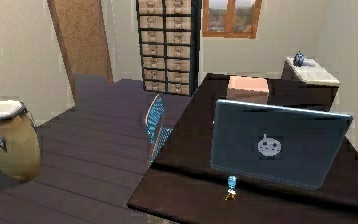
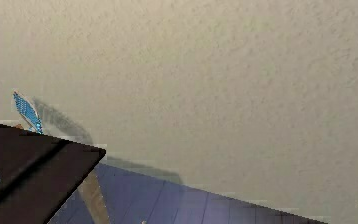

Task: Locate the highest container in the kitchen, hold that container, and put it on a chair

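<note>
No legible text; laptop (image 1: 280, 143) lid bears an emblem.

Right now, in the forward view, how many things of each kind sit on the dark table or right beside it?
laptop: 1
box: 1
small blue-and-yellow item: 1
chair: 1
Total: 4

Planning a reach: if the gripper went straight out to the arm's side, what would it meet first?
Probably the plain beige wall, past bluish plank floor; the dark brown table sits at the arm side view's left, seemingly off that line. Depth is unclear.
</note>
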